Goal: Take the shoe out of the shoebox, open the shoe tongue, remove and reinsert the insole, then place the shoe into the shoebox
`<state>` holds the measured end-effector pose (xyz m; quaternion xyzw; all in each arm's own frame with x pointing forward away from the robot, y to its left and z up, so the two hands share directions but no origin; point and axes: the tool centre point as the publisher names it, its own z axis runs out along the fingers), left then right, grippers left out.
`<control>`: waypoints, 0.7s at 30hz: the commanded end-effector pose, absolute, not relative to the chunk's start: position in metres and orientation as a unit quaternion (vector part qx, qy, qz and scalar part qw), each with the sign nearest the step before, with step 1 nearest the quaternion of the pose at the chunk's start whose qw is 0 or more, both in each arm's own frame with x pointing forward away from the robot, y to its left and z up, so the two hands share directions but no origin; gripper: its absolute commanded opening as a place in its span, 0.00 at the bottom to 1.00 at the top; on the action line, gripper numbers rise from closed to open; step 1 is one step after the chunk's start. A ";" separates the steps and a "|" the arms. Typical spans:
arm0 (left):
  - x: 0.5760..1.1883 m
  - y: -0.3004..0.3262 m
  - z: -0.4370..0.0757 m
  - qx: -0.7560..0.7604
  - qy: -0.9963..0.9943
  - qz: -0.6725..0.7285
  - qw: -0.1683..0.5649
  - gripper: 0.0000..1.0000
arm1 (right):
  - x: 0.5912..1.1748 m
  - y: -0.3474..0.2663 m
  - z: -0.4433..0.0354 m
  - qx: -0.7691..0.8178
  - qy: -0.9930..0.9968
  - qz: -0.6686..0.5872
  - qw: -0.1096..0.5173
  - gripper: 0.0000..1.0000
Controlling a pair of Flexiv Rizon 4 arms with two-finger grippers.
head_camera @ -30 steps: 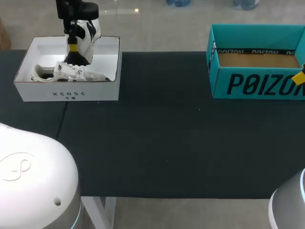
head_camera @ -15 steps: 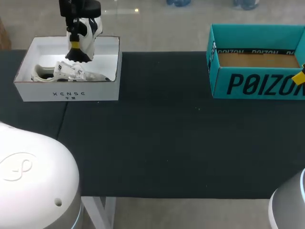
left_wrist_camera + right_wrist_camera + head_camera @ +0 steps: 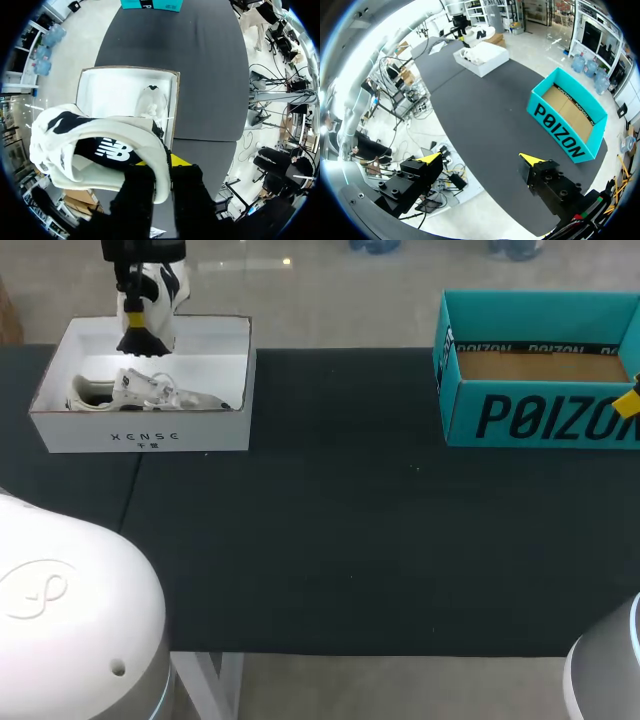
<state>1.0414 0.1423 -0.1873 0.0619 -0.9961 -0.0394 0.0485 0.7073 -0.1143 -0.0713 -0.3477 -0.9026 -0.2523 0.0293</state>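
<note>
Shoe [image 3: 158, 298] higher, above shoebox [image 3: 200, 428] rim

The shoe [image 3: 158, 302] hangs over the shoebox [image 3: 140, 435], left on the table [image 3: 330, 540].

Shoe [image 3: 92, 150] collar partly behind jaws

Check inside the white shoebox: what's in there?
A second shoe, pale, lies on the floor of the white shoebox. The held shoe hangs above it, clamped in the left gripper. Anything beneath the second shoe is covered.
</note>
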 end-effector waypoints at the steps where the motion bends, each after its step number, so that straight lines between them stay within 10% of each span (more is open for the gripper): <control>1: 1.059 0.152 -0.188 0.064 -0.994 -0.044 0.072 0.00 | 0.710 -0.114 -0.071 -0.348 -0.903 -0.250 0.032 1.00; 21: 1.061 0.153 -0.189 0.060 -0.994 -0.041 0.076 0.00 | 0.710 -0.114 -0.071 -0.348 -0.903 -0.250 0.032 1.00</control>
